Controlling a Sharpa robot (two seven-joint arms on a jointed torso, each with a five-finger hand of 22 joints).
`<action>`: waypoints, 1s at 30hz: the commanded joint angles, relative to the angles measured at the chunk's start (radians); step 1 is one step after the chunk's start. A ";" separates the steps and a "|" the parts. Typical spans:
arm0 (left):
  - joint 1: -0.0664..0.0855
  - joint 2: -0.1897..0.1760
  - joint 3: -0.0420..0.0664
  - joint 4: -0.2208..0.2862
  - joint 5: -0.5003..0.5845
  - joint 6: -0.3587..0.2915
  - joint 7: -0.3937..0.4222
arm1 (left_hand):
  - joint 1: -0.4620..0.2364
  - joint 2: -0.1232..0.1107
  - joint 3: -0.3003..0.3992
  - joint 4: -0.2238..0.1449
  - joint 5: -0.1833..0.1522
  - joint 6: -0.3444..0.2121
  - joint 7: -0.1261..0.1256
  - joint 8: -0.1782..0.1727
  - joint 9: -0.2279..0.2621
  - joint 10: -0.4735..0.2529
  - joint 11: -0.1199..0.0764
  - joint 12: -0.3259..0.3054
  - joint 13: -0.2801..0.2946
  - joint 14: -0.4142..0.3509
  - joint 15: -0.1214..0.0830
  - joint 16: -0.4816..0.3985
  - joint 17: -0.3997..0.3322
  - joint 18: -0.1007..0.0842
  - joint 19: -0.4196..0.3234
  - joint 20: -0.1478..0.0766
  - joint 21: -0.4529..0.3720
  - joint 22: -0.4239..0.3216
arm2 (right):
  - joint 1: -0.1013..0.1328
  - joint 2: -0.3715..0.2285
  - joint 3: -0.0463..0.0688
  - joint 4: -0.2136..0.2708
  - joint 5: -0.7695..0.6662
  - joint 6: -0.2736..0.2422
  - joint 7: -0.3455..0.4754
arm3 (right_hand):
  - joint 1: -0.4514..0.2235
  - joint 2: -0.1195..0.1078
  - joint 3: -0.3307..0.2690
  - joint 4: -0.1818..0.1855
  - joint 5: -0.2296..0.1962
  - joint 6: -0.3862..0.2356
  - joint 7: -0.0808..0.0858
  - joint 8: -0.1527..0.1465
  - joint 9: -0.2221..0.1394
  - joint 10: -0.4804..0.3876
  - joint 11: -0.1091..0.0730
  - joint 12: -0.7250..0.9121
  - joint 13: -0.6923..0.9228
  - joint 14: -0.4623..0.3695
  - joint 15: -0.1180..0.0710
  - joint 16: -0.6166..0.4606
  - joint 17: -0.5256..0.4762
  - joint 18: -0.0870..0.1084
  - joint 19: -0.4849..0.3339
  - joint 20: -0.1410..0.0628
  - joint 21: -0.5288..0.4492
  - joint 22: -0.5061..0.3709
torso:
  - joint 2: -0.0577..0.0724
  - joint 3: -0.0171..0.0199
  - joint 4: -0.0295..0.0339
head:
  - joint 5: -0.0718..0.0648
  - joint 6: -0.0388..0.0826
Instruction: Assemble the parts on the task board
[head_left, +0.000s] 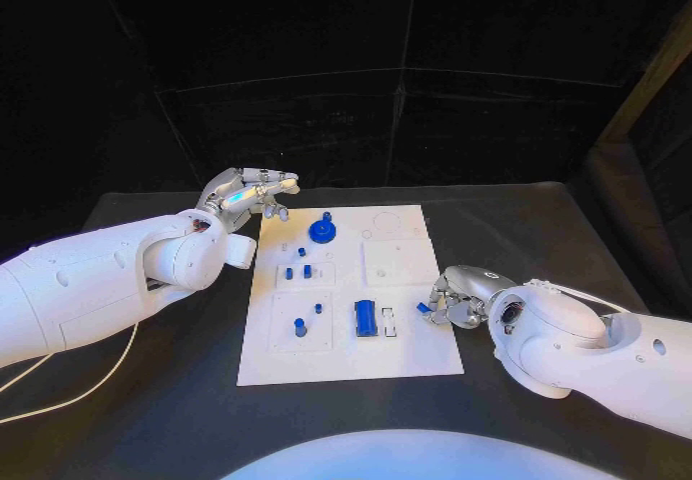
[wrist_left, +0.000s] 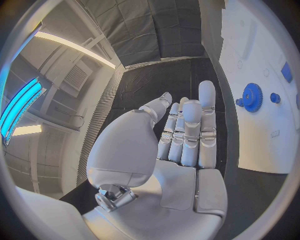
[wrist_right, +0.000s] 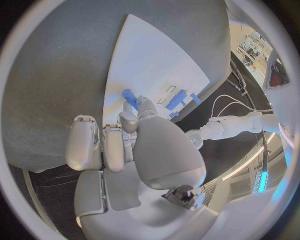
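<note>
We see the white task board (head_left: 351, 355) lying in the middle of the black surface (head_left: 144, 400), with small blue parts spread over it. A blue gear (head_left: 322, 231) with a peg standing up from it sits near the board's far edge; in the left wrist view the same gear (wrist_left: 252, 97) lies just beside our left hand. Lower on the board a larger blue block (head_left: 366, 317) lies flat, with short blue pegs (head_left: 299, 272) to the left of it. Our left hand (head_left: 251, 196) hovers off the board's far left corner, its fingers (wrist_left: 187, 131) extended side by side and grasping nothing. Our right hand (head_left: 459, 300) rests at the board's right edge, fingers (wrist_right: 103, 145) curled inward, and a small blue part (head_left: 424, 308) sits at the fingertips; we cannot tell whether it is pinched or merely touched.
</note>
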 joint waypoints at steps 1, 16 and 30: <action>0.001 0.001 0.001 0.000 0.003 0.007 0.005 | 0.003 0.010 -0.006 0.002 0.002 -0.006 0.003 0.006 -0.002 -0.007 -0.002 0.002 0.001 -0.007 0.000 -0.001 -0.001 0.021 0.003 0.007 -0.001 -0.001 | 0.001 0.003 0.000 0.015 0.093 -0.116 -0.004 | -0.006 -0.018 0.011 0.002 0.006 0.009 -0.002 0.004 0.008 0.008 0.001 0.004 0.002 0.052 -0.006 0.006 0.003 -0.014 0.004 -0.006 0.001 0.000 | 0.001 0.0000 -0.0001 | 0.002 -0.003; 0.000 0.001 0.001 0.002 0.003 0.007 0.004 | 0.003 0.011 -0.007 0.003 0.002 -0.007 0.003 0.007 -0.002 -0.008 -0.002 0.003 0.002 -0.007 0.000 -0.001 -0.002 0.021 0.003 0.008 -0.002 -0.002 | 0.001 0.054 0.000 0.022 0.206 -0.133 0.012 | -0.035 -0.049 0.039 0.036 -0.001 0.020 -0.003 -0.006 0.009 0.019 0.000 0.011 0.009 0.054 -0.007 0.010 0.010 -0.014 0.006 -0.007 0.002 0.003 | 0.000 -0.0001 -0.0006 | 0.007 -0.007; 0.001 0.001 0.001 0.003 0.003 0.010 0.001 | 0.003 0.012 -0.008 0.003 0.002 -0.008 0.003 0.007 -0.002 -0.009 -0.002 0.004 0.002 -0.007 0.000 -0.001 -0.002 0.021 0.004 0.008 -0.002 -0.002 | 0.001 0.113 0.000 -0.011 0.237 -0.062 0.003 | -0.069 -0.070 0.064 0.075 -0.026 0.050 -0.010 -0.012 0.015 0.045 -0.006 0.043 0.034 0.059 -0.011 0.022 0.029 -0.017 0.014 -0.010 0.012 0.021 | 0.000 -0.0010 -0.0002 | 0.009 -0.011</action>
